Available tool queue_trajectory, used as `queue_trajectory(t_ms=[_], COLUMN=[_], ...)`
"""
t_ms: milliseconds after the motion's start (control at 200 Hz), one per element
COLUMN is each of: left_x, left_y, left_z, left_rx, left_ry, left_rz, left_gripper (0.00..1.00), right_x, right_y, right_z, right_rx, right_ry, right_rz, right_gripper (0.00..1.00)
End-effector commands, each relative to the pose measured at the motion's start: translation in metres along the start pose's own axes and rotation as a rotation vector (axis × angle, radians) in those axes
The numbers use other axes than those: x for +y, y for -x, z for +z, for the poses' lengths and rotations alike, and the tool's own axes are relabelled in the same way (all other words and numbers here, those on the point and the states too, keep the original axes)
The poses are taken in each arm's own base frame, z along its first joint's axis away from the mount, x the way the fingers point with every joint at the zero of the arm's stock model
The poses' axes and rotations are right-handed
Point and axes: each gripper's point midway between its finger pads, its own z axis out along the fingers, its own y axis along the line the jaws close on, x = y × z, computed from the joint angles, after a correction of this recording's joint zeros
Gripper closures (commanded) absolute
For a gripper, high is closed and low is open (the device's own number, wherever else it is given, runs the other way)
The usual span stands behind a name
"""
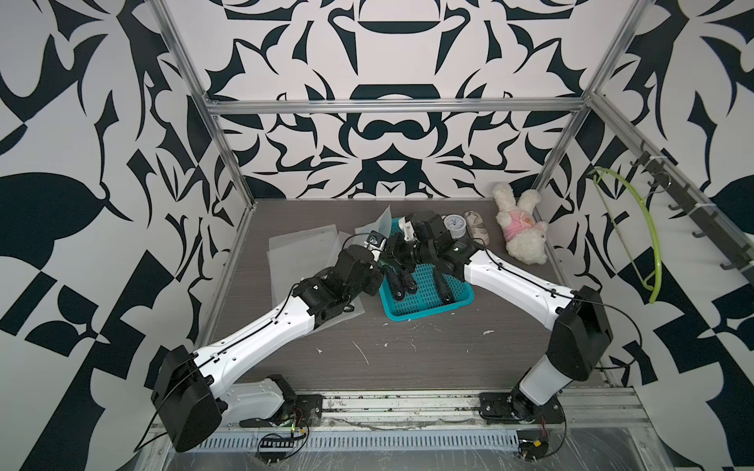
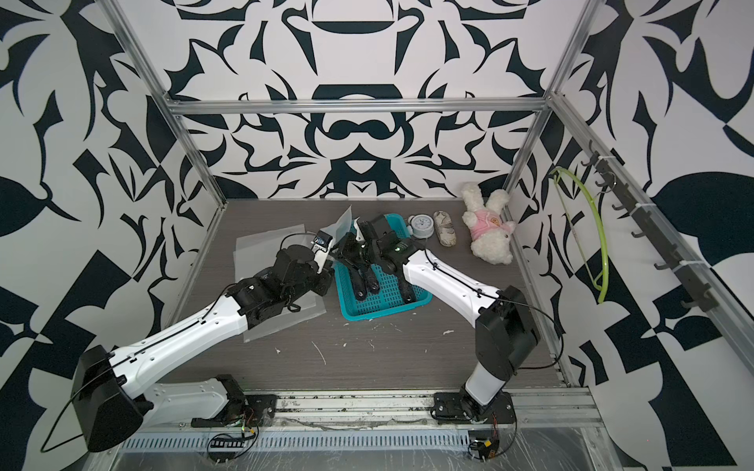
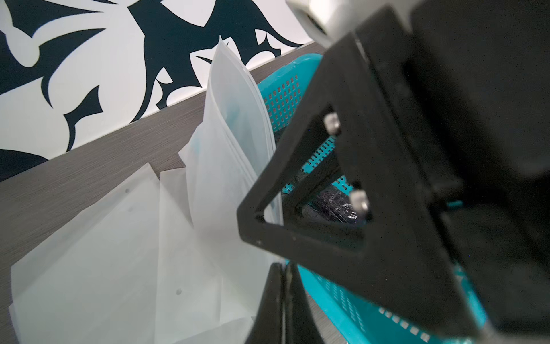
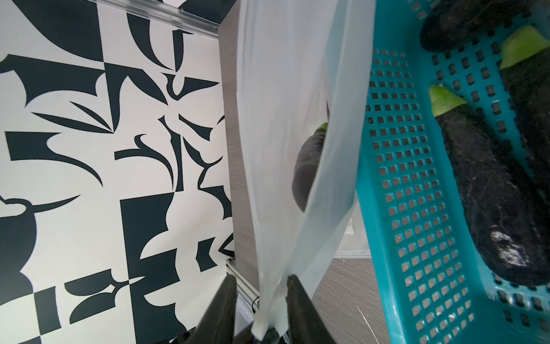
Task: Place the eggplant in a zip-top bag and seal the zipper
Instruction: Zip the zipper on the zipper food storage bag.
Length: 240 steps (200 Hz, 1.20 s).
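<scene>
Standing upright just beside the far left corner of the teal basket (image 1: 428,310), the zip-top bag (image 1: 384,222) (image 2: 346,222) is picked out in both top views, its pale film poking up between the wrists of the two arms. And here the right gripper (image 4: 262,281) is caught close up: its jaws are parted, the bag's edge is run between them, and a sliver of background is shown between one finger (image 4: 223,306) and the film, so nothing is being squeezed there. The eggplant (image 4: 308,169) is spotted between the bag's two sheets, its dark skin and green cap half veiled by the nearer sheet; how far in it is seated cannot be told. Over to the left gripper (image 3: 284,268): its fingers are pressed tight together at the foot of the raised bag, though whether film is trapped between them cannot be made out. More eggplants (image 1: 444,290) are laid lengthwise on the basket's mesh floor. Spare bags (image 1: 304,253) are spread flat on the table (image 1: 408,350), left of the basket and partly under the left arm. At the back right, a gauge (image 1: 454,225) and a plush toy (image 1: 522,228) are parked on the table beyond the basket.
</scene>
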Motion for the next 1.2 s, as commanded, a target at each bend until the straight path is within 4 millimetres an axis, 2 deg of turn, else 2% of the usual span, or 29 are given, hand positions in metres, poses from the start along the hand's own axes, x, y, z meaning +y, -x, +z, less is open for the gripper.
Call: queue_trajectory(t_ms=[0, 245, 380, 600, 910, 1195], left_x=[0.005, 0.002, 0.002, 0.001, -0.002, -0.004], left_y=[0.009, 0.007, 0.001, -0.006, -0.011, -0.017], left_z=[0.0, 0.004, 0.009, 0.012, 0.002, -0.007], left_rx=[-0.036, -0.025, -0.006, 0.014, -0.004, -0.017], left_ry=[0.021, 0.015, 0.02, 0.017, -0.016, -0.046], left_rz=[-0.014, 0.0, 0.019, 0.031, 0.019, 0.002], left_gripper=[1.0, 1.0, 1.0, 1.0, 1.0, 1.0], right_x=[0.019, 0.019, 0.016, 0.012, -0.008, -0.025], right_y=[0.004, 0.002, 0.001, 0.004, 0.038, 0.062], right_z=[-0.002, 0.003, 0.005, 0.004, -0.003, -0.008], right_rx=[-0.008, 0.011, 0.018, 0.012, -0.057, -0.113], right_ry=[0.045, 0.056, 0.051, 0.043, 0.043, 0.048], right_rz=[-0.017, 0.009, 0.017, 0.019, 0.11, 0.187], right_gripper=[0.74, 0.8, 0.92, 0.94, 0.94, 0.94])
